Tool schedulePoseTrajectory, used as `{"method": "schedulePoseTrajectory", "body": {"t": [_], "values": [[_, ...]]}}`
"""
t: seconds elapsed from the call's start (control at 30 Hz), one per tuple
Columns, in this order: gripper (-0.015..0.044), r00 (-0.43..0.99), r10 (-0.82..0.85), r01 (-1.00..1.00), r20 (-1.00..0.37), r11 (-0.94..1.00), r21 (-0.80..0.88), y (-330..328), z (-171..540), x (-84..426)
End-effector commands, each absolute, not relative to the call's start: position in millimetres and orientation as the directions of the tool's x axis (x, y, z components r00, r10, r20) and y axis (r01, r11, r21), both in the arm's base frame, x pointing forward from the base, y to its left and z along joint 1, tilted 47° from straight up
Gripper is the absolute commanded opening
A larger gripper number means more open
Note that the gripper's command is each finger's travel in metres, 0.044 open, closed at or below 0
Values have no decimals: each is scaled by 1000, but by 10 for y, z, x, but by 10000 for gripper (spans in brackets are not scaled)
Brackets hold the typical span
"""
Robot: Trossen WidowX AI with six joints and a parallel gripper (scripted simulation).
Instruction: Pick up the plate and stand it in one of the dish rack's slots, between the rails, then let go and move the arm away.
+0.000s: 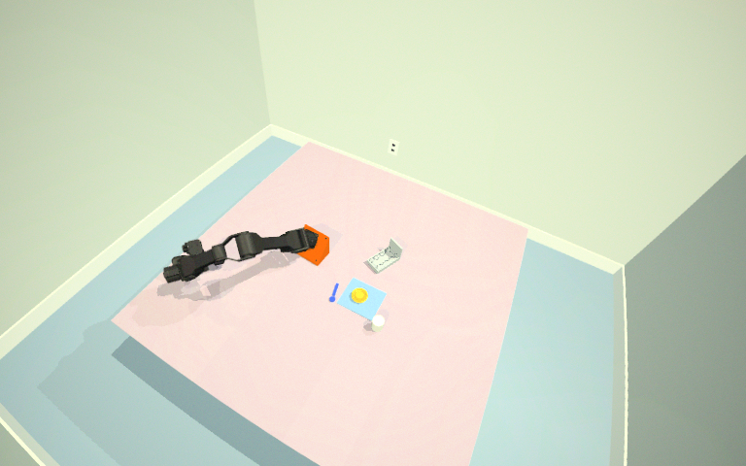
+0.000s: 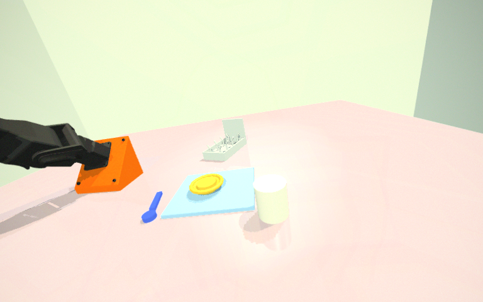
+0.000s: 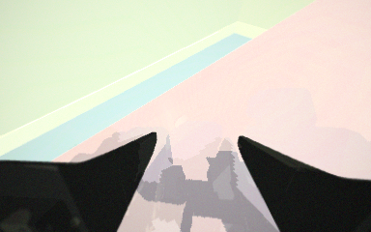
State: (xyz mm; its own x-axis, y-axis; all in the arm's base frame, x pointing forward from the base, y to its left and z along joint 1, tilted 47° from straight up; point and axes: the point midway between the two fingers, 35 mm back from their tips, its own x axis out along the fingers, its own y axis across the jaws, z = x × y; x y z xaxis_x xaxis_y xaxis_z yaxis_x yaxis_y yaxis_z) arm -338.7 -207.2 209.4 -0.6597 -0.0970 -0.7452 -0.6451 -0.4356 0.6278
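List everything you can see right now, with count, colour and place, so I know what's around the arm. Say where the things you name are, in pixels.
Plate (image 1: 359, 295) (image 2: 206, 184): one, yellow, on the board
Board (image 1: 371, 304) (image 2: 231, 199): one, light blue, flat on the table
Dish rack (image 1: 379, 268) (image 2: 213, 156): one, pale grey-green, beyond the board
Spoon (image 1: 333, 292) (image 2: 153, 207): one, blue, beside the board
Cylinder (image 1: 378, 323) (image 2: 273, 201): one, cream, at the board's edge
Table (image 1: 418, 362) (image 2: 356, 213) (image 3: 328, 72): one, pink
Wall outlet (image 1: 392, 147): one, white
Mount (image 1: 319, 253) (image 2: 121, 167): one, orange, under the arm's base
Arm (image 1: 269, 243) (image 2: 21, 142): one, black, reaching away from the board
Gripper (image 3: 196, 137): one, black, open
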Motion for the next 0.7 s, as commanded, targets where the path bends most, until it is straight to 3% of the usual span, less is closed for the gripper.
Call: {"method": "schedulePoseTrajectory", "body": {"t": [0.0, 0.67], "values": [[400, -669, -127, -607, -733, -475, 637, -2152, 2157, -3350], [400, -703, -269, -373, -658, -648, 664, -2515, 2492, -3118]]}}
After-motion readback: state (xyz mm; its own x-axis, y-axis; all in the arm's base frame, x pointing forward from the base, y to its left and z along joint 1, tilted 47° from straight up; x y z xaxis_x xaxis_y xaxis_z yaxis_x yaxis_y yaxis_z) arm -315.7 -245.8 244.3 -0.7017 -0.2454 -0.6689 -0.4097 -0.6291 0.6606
